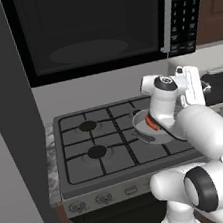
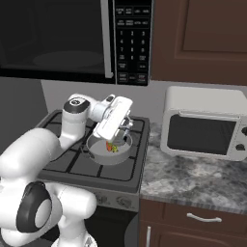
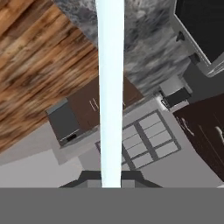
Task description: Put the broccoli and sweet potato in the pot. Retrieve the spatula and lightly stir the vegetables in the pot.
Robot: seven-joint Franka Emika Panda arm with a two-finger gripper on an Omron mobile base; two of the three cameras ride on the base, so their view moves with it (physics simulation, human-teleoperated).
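one pot (image 2: 111, 153), one sweet potato (image 2: 109, 145), one broccoli (image 2: 115, 149), one spatula (image 3: 110, 87), one gripper (image 2: 116, 140). the shallow grey pot sits on the stove (image 2: 126, 170) a little left of centre in the right base view, and right of centre in the left base view, where an orange patch shows inside it just beside the white forearm. in the right base view the orange sweet potato and the small green broccoli lie touching in the pot, directly under the hand. the fingers are drawn narrow around the spatula, which in the hand view runs as a pale blue-white bar from the finger tips (image 3: 131, 176) at the bottom straight up to the top edge. the arm bends over the burners, its hand turned sideways above the pot. a toaster oven (image 2: 205, 124) stands on the counter at the right of the right base view.
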